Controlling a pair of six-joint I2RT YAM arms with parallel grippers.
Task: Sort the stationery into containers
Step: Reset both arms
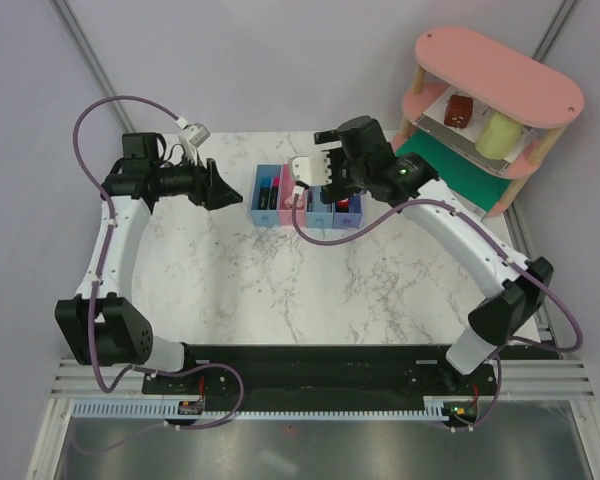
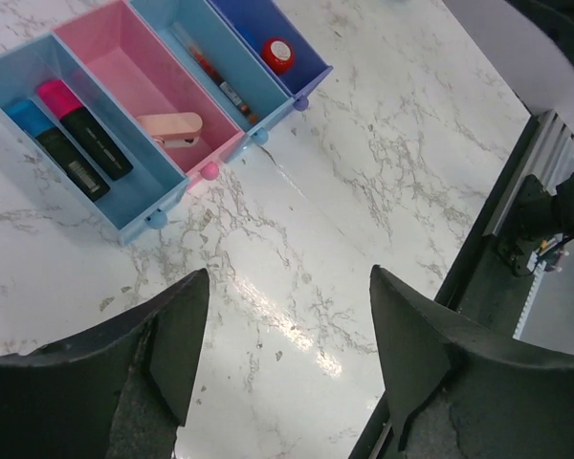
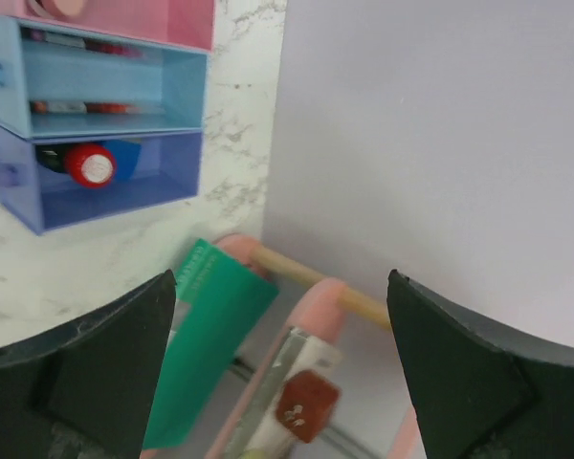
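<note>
Stationery lay sorted in the containers (image 1: 305, 195), a row of four joined bins at the far side of the marble counter (image 1: 280, 290). In the left wrist view, the end light blue bin (image 2: 153, 206) held a blue-ended marker (image 2: 57, 148) and a pink-ended marker (image 2: 84, 129) side by side. The pink bin (image 2: 124, 76) next to it held a pinkish eraser block (image 2: 172, 129) near its front wall. Thin red pens (image 2: 215, 76) lay lengthwise in the second light blue bin (image 2: 225, 53), and a red-capped piece (image 2: 278, 53) sat in the darker blue bin (image 2: 253, 19). The right wrist view showed a small blue piece (image 3: 122, 159) touching that red-capped one. The left gripper (image 1: 225, 188) hung above bare counter just left of the row, its fingers spread wide and holding nothing. The right gripper (image 1: 325, 165) hovered over the right half of the row, likewise spread wide and empty. Beyond the counter's right corner stood a pink two-tier shelf (image 1: 500, 65) carrying a brown block (image 1: 458, 110) and a pale green cylinder (image 1: 498, 133), with a green board (image 1: 450, 165) under it.
</note>
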